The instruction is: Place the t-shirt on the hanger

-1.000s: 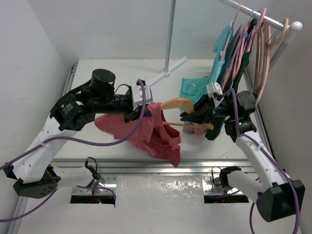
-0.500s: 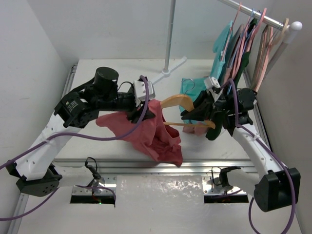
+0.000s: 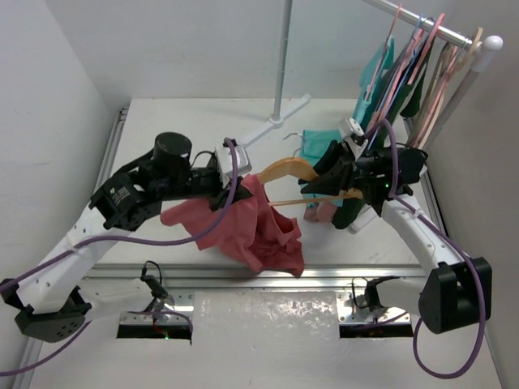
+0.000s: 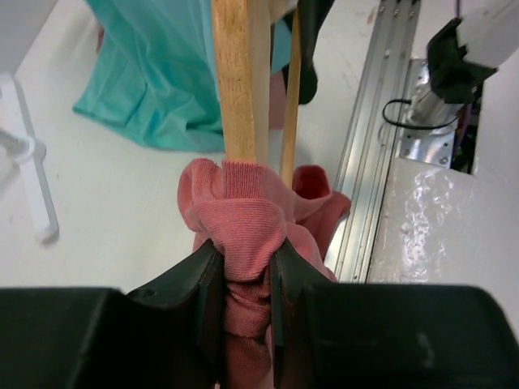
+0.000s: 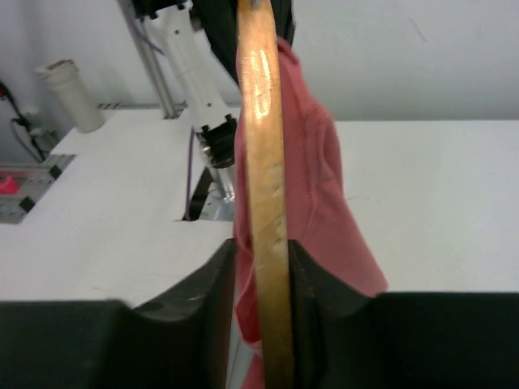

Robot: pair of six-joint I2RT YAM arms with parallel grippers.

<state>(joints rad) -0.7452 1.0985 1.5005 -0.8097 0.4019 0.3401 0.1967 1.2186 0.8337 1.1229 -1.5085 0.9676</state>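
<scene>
The coral-red t-shirt [image 3: 255, 227] hangs bunched from my left gripper [image 3: 233, 177], which is shut on its ribbed collar [image 4: 243, 215]. The wooden hanger [image 3: 285, 169] is held level above the table by my right gripper [image 3: 326, 177], which is shut on its arm. In the left wrist view the hanger's arm [image 4: 239, 81] runs down into the collar just ahead of my left gripper [image 4: 246, 253], and the crossbar [image 4: 289, 105] passes beside it. In the right wrist view my right gripper [image 5: 261, 255] clamps the hanger [image 5: 259, 121], with the t-shirt [image 5: 316, 186] draped behind it.
A teal shirt [image 3: 312, 146] lies on the table behind the hanger. A clothes rail [image 3: 418, 20] at the back right carries pink hangers with teal and dark green garments. Its upright pole [image 3: 284, 57] stands at the back. A metal rail [image 3: 243, 274] runs along the table's front edge.
My right arm has carried the hanger left and a little up, towards my left gripper. The hanger's left end now meets the held collar. The left gripper has kept its hold.
</scene>
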